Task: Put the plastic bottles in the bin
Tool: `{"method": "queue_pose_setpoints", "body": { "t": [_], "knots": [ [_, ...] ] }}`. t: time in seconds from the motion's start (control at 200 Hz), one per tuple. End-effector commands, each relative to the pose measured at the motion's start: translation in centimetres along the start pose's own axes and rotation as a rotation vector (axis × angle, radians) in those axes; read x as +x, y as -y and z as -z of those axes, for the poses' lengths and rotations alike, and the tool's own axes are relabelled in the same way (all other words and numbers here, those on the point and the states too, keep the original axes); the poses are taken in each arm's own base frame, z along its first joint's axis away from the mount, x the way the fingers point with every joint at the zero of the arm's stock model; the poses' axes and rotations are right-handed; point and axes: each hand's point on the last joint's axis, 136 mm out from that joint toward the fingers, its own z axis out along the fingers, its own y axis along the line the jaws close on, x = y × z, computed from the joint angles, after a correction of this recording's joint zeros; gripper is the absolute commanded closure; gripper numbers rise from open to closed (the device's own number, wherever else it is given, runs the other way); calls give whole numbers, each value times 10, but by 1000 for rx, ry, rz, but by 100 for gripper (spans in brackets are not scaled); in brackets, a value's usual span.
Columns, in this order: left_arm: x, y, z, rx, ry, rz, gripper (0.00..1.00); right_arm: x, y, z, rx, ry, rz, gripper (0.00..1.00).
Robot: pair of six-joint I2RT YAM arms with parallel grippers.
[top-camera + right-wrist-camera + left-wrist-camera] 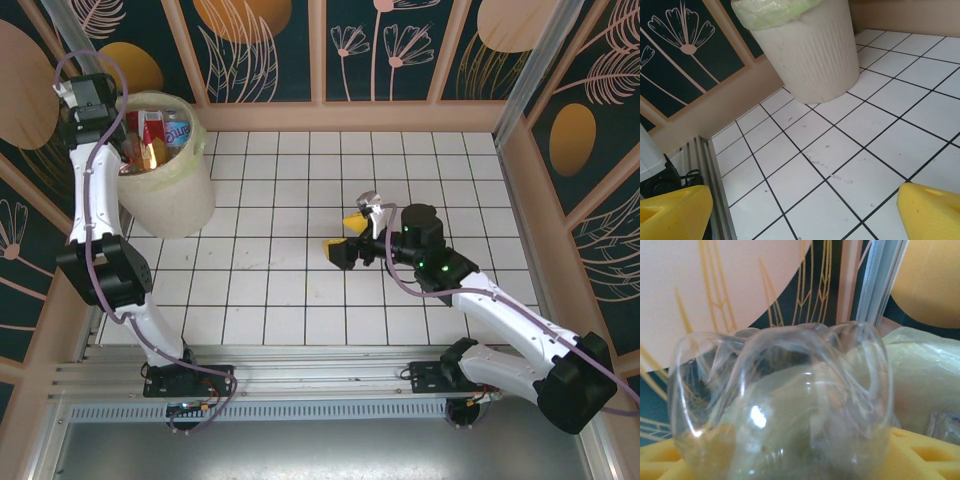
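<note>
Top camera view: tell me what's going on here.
The left arm's fingers grip a clear bottle beside the rim of the bin, which has several bottles inside. The right arm's fingers are open and empty above the tiled floor, mid-table.

The table (300, 300) has white square tiles with thin dark lines between them. Walls (270, 50) stand along its far, left and right edges. They are dark blue-green, with drawn flowers (687, 30), leaves and big orange circles (240, 20), set in light wood frames. A grey metal rail (320, 368) runs along the near edge. A silver post (535, 70) stands at the far right corner.
</note>
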Motion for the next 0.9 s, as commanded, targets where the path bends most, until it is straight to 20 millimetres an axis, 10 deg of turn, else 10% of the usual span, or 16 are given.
{"method": "queue_pose_setpoints", "body": {
  "t": [0.0, 0.235, 0.59, 0.896],
  "knots": [
    [-20, 17, -1, 86, 39, 1, 32, -1, 0, -4, -2, 5, 2, 4],
    [-15, 34, -15, 145, 3, -9, 25, -2, 0, -5, -1, 3, -4, 5],
    [-69, 2, 38, 76, 144, 74, 8, 0, -1, -13, -15, -13, -5, 5],
    [-27, -6, 21, 7, 17, 34, 24, 1, -1, -12, -7, -17, 3, 5]
  ]
}}
